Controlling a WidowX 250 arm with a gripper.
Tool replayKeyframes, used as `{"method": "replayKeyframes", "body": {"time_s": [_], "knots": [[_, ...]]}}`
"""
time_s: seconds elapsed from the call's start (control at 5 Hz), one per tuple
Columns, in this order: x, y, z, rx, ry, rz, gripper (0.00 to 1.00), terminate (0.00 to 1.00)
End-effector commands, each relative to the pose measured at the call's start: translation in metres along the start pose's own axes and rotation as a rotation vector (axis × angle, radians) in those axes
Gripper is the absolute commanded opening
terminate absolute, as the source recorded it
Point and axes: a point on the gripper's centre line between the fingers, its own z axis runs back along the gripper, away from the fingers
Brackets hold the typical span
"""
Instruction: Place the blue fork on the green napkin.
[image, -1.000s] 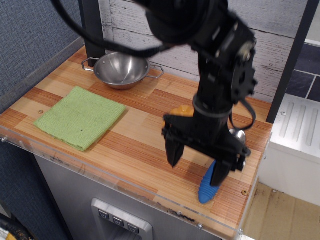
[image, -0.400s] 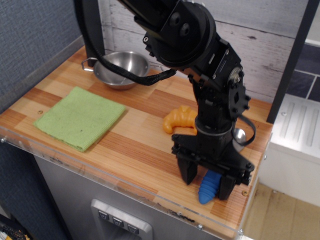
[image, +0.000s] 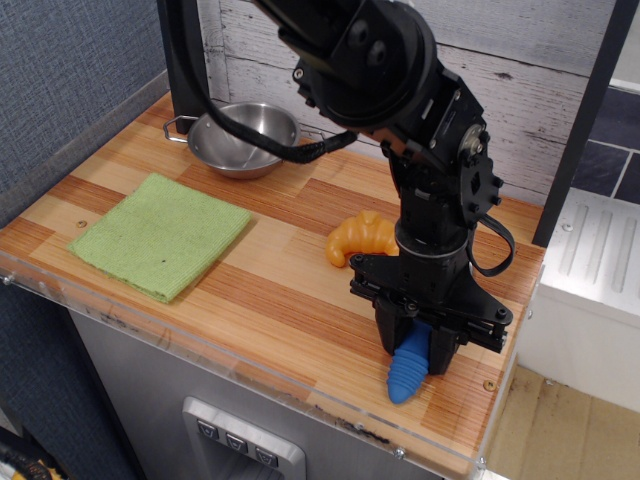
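Observation:
The blue fork (image: 407, 370) lies near the table's front right corner; only the end of its ribbed blue handle shows, the rest is hidden under the gripper. My gripper (image: 414, 350) points straight down over the handle, its two black fingers closed in against both sides of it. The fork still rests on the wood. The green napkin (image: 161, 233) lies flat at the table's left side, far from the gripper.
An orange toy croissant (image: 363, 238) lies just behind the gripper. A steel two-handled bowl (image: 243, 138) stands at the back left. The table's front edge (image: 300, 395) runs close below the fork. A white unit (image: 590, 280) stands to the right.
The gripper has moved right and down over the blue handle, and its fingers have come together from wide open to pinching the handle.

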Motion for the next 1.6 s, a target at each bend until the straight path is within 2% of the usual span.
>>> {"method": "replayKeyframes", "body": {"time_s": [0.0, 0.2, 0.4, 0.6, 0.8, 1.0, 1.2, 1.4], "knots": [[0.006, 0.031, 0.091, -0.036, -0.216, -0.126, 0.00, 0.00], [-0.001, 0.078, 0.144, -0.066, -0.247, -0.115, 0.00, 0.00], [-0.015, 0.124, 0.152, -0.030, -0.190, -0.081, 0.00, 0.00], [-0.032, 0.174, 0.132, -0.015, -0.127, -0.013, 0.00, 0.00], [-0.038, 0.207, 0.114, -0.018, -0.087, 0.024, 0.00, 0.00], [-0.041, 0.223, 0.095, 0.006, -0.057, 0.072, 0.00, 0.00], [-0.041, 0.227, 0.084, 0.050, -0.060, 0.047, 0.00, 0.00], [-0.044, 0.230, 0.071, 0.066, -0.037, 0.033, 0.00, 0.00]]}}
